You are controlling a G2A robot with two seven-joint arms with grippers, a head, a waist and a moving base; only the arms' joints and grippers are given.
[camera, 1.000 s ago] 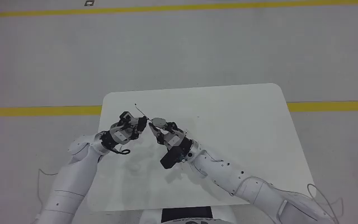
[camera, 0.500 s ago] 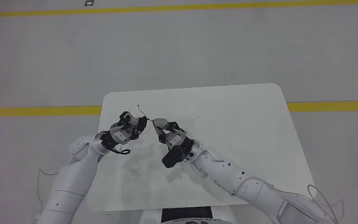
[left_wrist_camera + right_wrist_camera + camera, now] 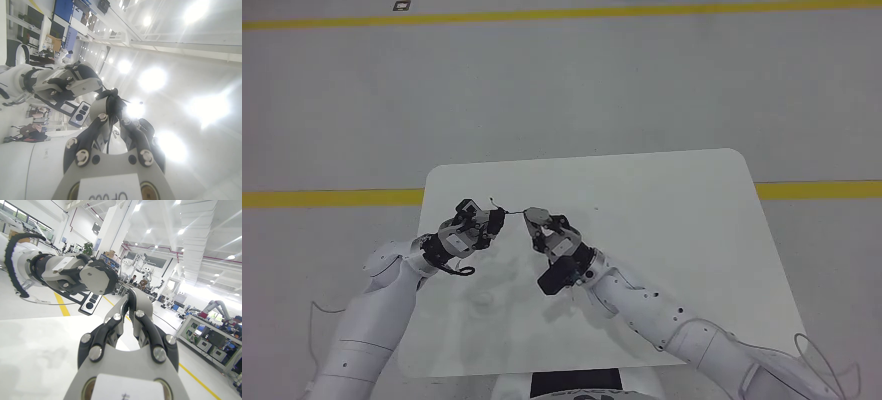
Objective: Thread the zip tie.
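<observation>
- Two grippers sit tip to tip above the left part of the white table [image 3: 662, 200]. They are raised off its surface, close together but not touching.
- The left gripper [image 3: 494, 217] is clamped on the zip tie [image 3: 497, 205]. In its own wrist view the dark finger pads close on a black bunch of the tie. A thin tail sticks out past them to a small free end in the air.
- The right gripper [image 3: 529, 214] has its fingers pressed together, pads flat against each other, as its wrist view shows.
- In the top view a thin dark strand crosses the short gap from the left gripper to the right fingertips, so the right gripper pinches the tie there. The strand is too fine to make out between the pads in the right wrist view.
- The zip tie hangs in the air between the two grippers, clear of the table. Its free tail slants up and away from the robot toward the table's far edge.
- Both forearms come in from the near edge of the table and angle toward each other. The right arm lies across the middle of the tabletop.
- A yellow floor stripe [image 3: 332, 198] runs past the table on both sides.
</observation>
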